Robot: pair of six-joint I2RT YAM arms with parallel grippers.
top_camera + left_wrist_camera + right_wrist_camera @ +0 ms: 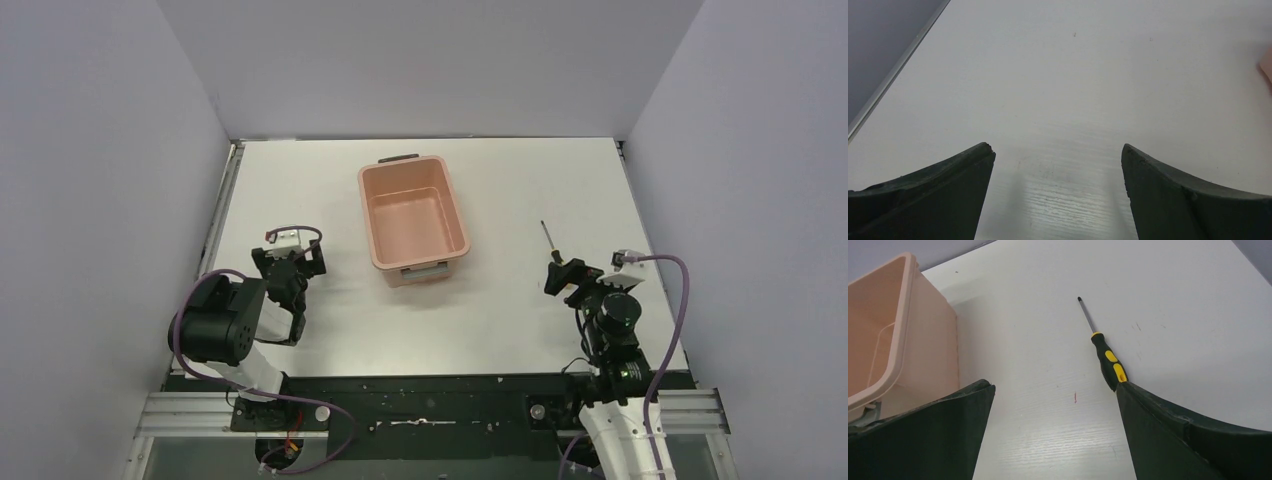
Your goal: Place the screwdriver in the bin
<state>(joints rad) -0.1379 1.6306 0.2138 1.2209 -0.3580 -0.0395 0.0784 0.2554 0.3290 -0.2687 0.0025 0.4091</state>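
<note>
Three grey walls (430,60) enclose white table (300,190); left hand (1056,149) and right hand (1055,386) gape wide.

The bin (412,215) is sitting on the counter (510,180), mid-width, with its short ends facing near and far. The screwdriver (1103,352) is lying on the counter well right of the bin, tip pointing away, handle end just ahead of the right tool (1055,385). The left tool (1058,150) is sitting left of the bin, nearer the arms, apart from it.
</note>
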